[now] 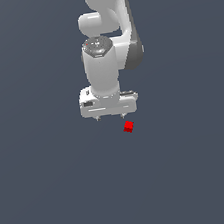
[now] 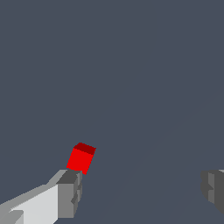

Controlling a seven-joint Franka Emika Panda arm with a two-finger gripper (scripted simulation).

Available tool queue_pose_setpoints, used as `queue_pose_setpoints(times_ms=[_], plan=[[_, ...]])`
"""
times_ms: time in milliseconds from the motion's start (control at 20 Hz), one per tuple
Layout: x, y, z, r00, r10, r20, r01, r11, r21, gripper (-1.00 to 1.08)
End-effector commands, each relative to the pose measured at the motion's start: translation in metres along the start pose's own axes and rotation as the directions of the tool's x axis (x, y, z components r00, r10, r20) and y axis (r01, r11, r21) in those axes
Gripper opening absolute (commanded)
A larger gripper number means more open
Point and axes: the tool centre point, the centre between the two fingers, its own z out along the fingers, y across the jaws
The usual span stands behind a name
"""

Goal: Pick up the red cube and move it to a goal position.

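Observation:
The red cube [image 1: 129,127] is a tiny bright red block on the dark grey floor, just below and slightly toward the exterior view's right of my white gripper [image 1: 111,117]. The gripper points down with its fingers spread wide and nothing between them. In the wrist view the cube [image 2: 81,159] sits just beyond one grey fingertip [image 2: 70,192], outside the gap; the other fingertip [image 2: 214,188] is far across the frame.
The white arm [image 1: 105,39] rises above the gripper to the frame's top. A plain dark grey floor [image 1: 54,192] fills the surroundings, with no other objects in view.

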Motion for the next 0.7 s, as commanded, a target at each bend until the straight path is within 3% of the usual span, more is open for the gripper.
queue_pose_setpoints(times_ms=[0,650], plan=[[0.000,0.000,0.000,1.000,0.000,0.000,0.000,1.000,0.000,1.00],[-0.016,-0.018,0.039,0.996,0.085,-0.001,-0.085,0.996,-0.002,1.00]])
